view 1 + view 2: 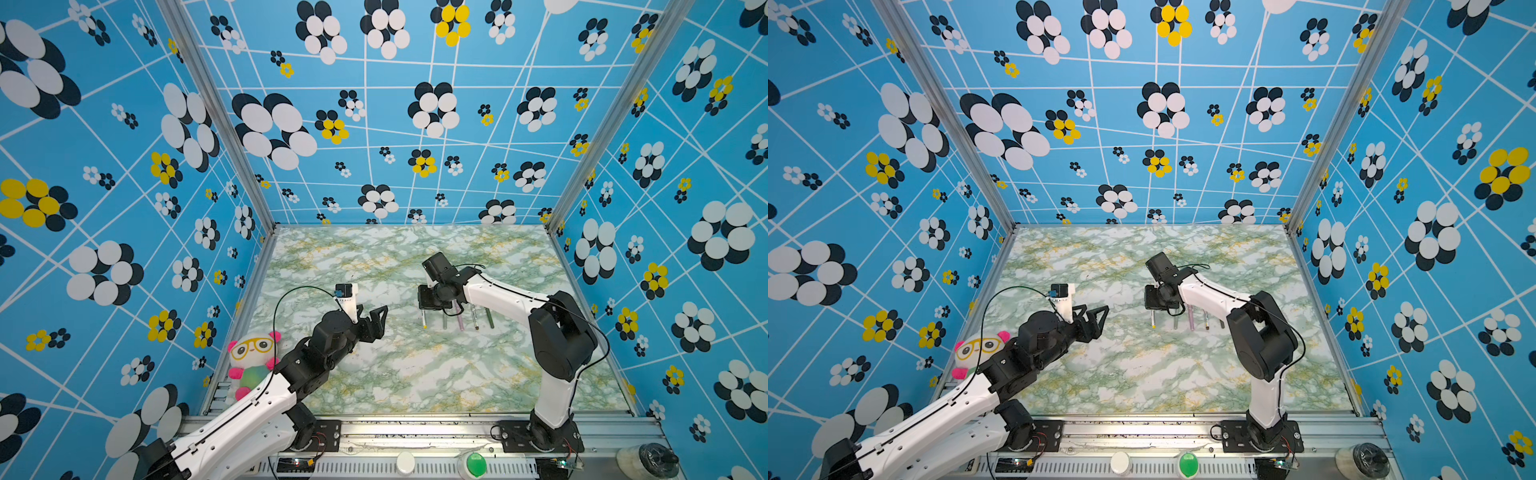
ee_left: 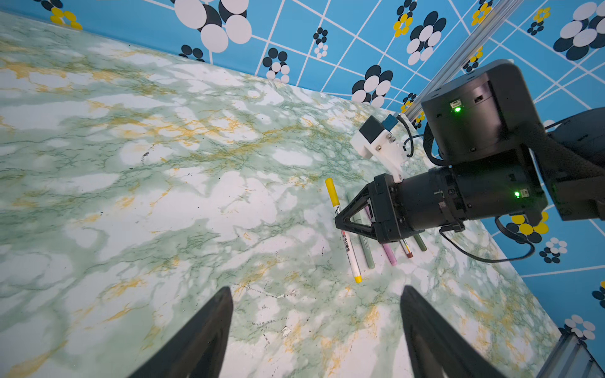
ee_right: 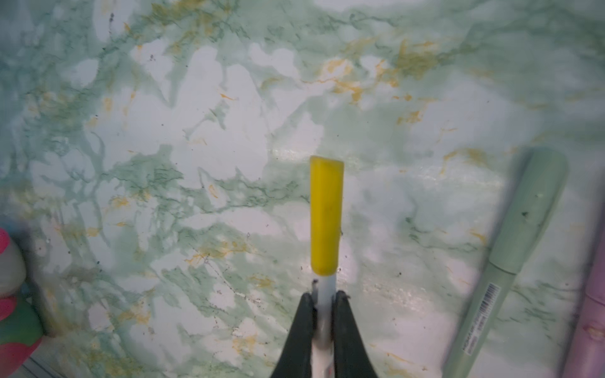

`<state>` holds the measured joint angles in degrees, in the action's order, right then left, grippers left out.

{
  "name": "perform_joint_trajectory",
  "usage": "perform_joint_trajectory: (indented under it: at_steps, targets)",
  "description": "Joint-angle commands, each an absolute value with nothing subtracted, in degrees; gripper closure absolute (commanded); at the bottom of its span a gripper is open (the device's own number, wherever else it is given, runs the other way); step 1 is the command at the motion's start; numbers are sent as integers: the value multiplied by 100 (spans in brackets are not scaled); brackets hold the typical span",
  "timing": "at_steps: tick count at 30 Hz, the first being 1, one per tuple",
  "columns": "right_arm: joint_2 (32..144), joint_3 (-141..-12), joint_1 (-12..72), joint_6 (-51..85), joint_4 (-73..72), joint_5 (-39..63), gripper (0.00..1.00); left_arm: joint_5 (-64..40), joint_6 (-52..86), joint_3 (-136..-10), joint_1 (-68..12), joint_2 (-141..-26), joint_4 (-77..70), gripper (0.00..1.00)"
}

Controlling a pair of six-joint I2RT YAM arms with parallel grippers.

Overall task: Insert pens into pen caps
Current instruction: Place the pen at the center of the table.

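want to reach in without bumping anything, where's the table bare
Bare: the table along the back wall, and its near middle between the arm bases. Crowded: the pens in a row under the right gripper, shut on the yellow-capped pen; plush toy at the near left edge.

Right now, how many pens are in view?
5, lying in one row beneath the right arm: the yellow-ended pen in the fingers of the right gripper, then the pale grey-green pen, pink pen, brown-ended pen and dark green pen. The arm may hide more.
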<state>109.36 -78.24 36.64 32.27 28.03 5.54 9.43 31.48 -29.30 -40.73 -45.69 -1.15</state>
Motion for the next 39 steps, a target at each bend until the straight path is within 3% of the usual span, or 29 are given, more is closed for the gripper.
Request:
perform_joint_trajectory:
  at_steps: [1,17,26,33,39]
  targets:
    - [11147,-7987,3621,3260,2967,414,99,847,3134,-2874,-4017,-4622,-157,19]
    - [11688,-8045,3588,3480,2779,66,95,782,3154,-2900,-3933,-4597,-129,18]
    - [11675,-8078,3568,3516,2807,-26,78,782,3080,-3009,-3894,-4544,6,18]
    - [11057,-8166,3550,3374,2982,-161,68,958,2733,-3378,-3736,-4408,411,17]
    - [9747,-7937,3401,2697,2698,-355,65,1728,2342,-3811,-2936,-4430,805,15]
